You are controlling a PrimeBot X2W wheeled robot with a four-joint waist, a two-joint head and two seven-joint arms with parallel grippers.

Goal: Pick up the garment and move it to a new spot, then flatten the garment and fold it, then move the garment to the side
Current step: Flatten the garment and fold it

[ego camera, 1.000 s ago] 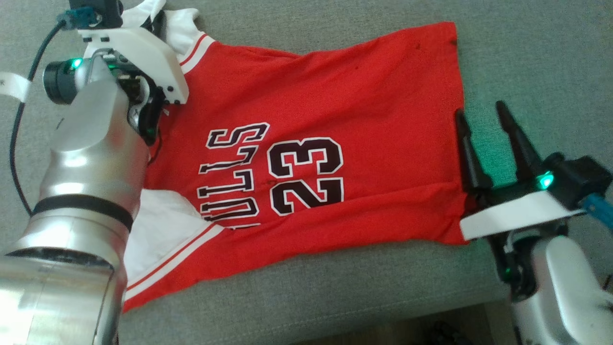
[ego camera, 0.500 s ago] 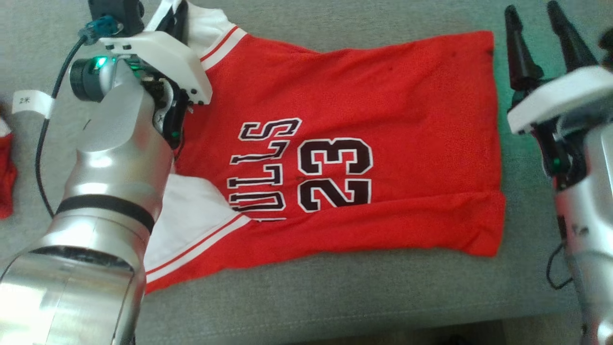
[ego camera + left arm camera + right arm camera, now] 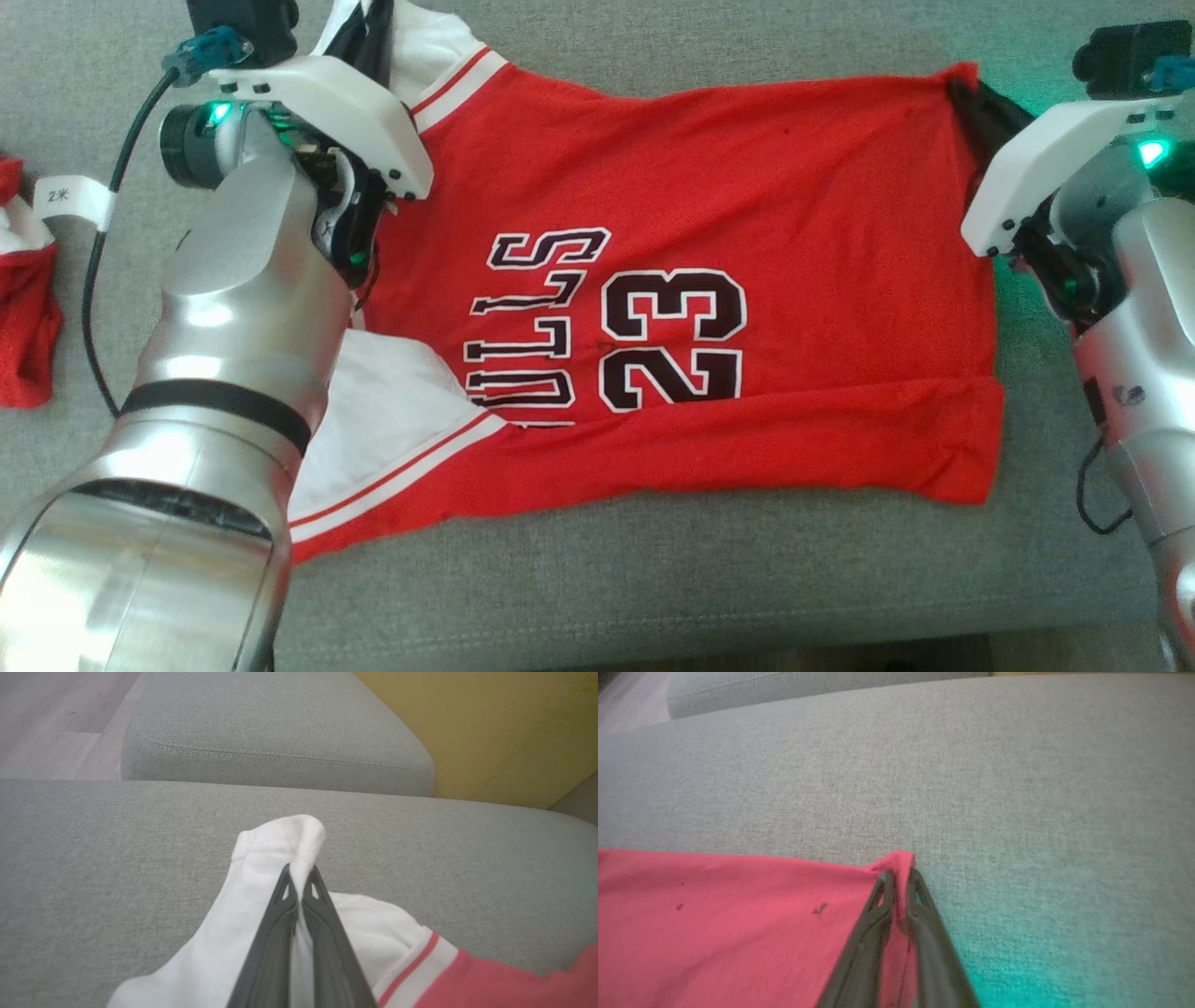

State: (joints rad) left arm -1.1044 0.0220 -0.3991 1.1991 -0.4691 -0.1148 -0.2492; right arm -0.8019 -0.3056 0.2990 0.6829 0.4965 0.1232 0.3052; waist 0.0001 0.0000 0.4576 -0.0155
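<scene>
Grey woven fabric covers the sofa seat (image 3: 653,579), on which the red garment (image 3: 794,233), a jersey numbered 23, lies spread flat between the two pairs of fingers. The left fingers (image 3: 275,924) are closed on its white sleeve (image 3: 261,858), a fold poking out past their tips. The right fingers (image 3: 866,938) pinch the far hem corner (image 3: 901,858). Another red cloth (image 3: 23,317) lies well outside the left fingers.

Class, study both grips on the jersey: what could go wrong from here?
The right gripper pinches only a corner tip of the jersey; a pull may slip it free. The left gripper holds just the white sleeve, so lifting could bunch it, not flatten it.
</scene>
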